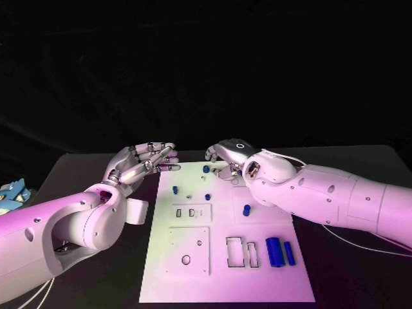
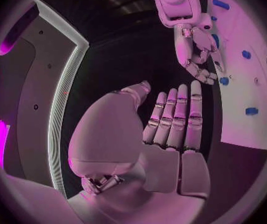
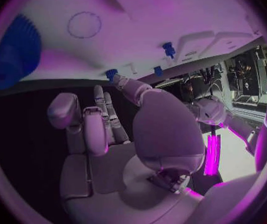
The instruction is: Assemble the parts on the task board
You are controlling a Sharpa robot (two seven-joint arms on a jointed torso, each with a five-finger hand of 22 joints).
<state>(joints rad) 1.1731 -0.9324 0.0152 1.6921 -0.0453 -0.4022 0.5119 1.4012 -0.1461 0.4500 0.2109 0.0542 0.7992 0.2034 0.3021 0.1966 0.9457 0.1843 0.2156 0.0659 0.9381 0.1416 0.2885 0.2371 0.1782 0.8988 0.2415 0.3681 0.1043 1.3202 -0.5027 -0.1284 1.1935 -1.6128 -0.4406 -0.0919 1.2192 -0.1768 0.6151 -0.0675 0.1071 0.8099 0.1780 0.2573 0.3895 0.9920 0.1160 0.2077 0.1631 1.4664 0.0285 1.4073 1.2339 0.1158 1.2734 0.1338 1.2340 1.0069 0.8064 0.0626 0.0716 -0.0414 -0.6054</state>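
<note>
Tabletop [image 1: 94,161]: a black surface is seen across the lower half of the head view; the white board is carried at its centre, within reach of both arms.
Task board [image 1: 226,283]: a long white plate is laid lengthwise from the frame's centre down to its lower middle, its cut-outs turned up so that parts can be seated from above.
Right robot hand [image 1: 232,158]: it is held over the board's upper right corner, just right of centre in the head view. The fingers are curled down toward the small pegs there; whether one is pinched cannot be told.
Left robot hand [image 1: 143,162]: it is seen at centre left, just beside the board's upper left edge, released, with fingers straight and apart and nothing held. It is judged to be kept clear while the other hand works.
Large blue parts [image 1: 279,251]: two upright-lying cylinders are placed at the board's lower right, beside rectangular slots, apparently unassembled.
Small blue parts [image 1: 246,210]: several pegs are scattered over the board's upper half.
</note>
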